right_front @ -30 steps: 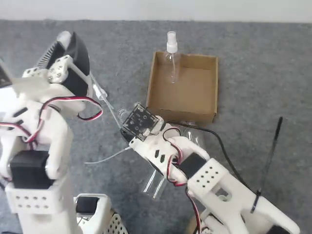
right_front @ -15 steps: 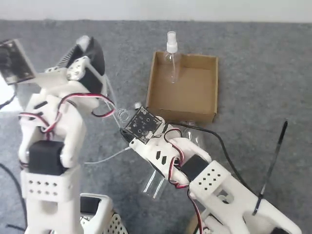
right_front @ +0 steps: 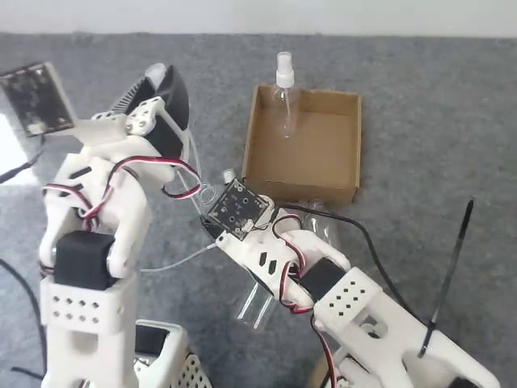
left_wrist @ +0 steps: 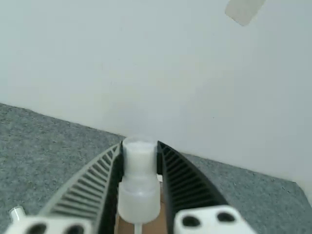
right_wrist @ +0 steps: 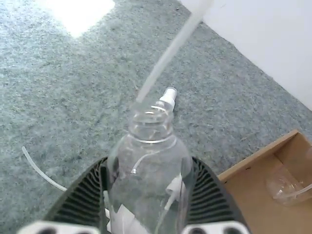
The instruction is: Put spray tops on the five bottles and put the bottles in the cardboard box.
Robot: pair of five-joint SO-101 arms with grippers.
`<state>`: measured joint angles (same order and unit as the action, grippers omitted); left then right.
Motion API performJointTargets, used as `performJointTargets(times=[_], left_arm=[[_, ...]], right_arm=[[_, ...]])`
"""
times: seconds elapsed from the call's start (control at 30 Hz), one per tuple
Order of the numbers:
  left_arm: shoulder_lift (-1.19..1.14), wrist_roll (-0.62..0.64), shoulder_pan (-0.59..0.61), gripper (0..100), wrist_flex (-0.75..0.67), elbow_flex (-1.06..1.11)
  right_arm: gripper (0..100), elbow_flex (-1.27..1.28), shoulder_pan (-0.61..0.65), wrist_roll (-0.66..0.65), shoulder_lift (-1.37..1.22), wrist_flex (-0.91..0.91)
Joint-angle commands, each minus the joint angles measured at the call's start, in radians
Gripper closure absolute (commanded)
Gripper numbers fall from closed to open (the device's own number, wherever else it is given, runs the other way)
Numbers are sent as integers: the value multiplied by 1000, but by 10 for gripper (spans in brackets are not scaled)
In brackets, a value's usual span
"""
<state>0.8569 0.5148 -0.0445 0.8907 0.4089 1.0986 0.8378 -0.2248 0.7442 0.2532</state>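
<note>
My left gripper [right_front: 158, 81] [left_wrist: 140, 148] is shut on a white spray top [left_wrist: 139, 180], held high over the grey carpet. Its thin dip tube [right_wrist: 165, 53] slants down to the mouth of a clear bottle [right_wrist: 148, 170] [right_front: 205, 194]. That bottle stands up between the fingers of my right gripper [right_wrist: 149, 168], which is shut on its body just left of the cardboard box [right_front: 303, 145]. One capped bottle [right_front: 284, 93] leans in the box's far left corner. Another spray top [right_wrist: 168, 96] [right_front: 227, 175] lies on the carpet beyond the held bottle.
Clear uncapped bottles lie under the right arm [right_front: 254, 303] and by the box's front wall [right_front: 319, 220]. A loose tube [right_front: 174, 259] [right_wrist: 41, 170] lies on the carpet between the arms. A black cable [right_front: 367, 242] runs along the right arm.
The left arm has swung right and toward the right gripper, carrying the spray top; its tube now reaches the bottle's mouth. The right arm and bottle have barely moved.
</note>
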Motion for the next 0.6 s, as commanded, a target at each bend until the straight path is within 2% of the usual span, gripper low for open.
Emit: performJointTargets(times=[0.0,0.57], left_arm=[[12,-2,-3,991,-21,-16],[11,-3,-60,991,-23,-18]], right_arm=[[993,-18,-4,14,51,-24],[993,-18,-4,14,51,-24]])
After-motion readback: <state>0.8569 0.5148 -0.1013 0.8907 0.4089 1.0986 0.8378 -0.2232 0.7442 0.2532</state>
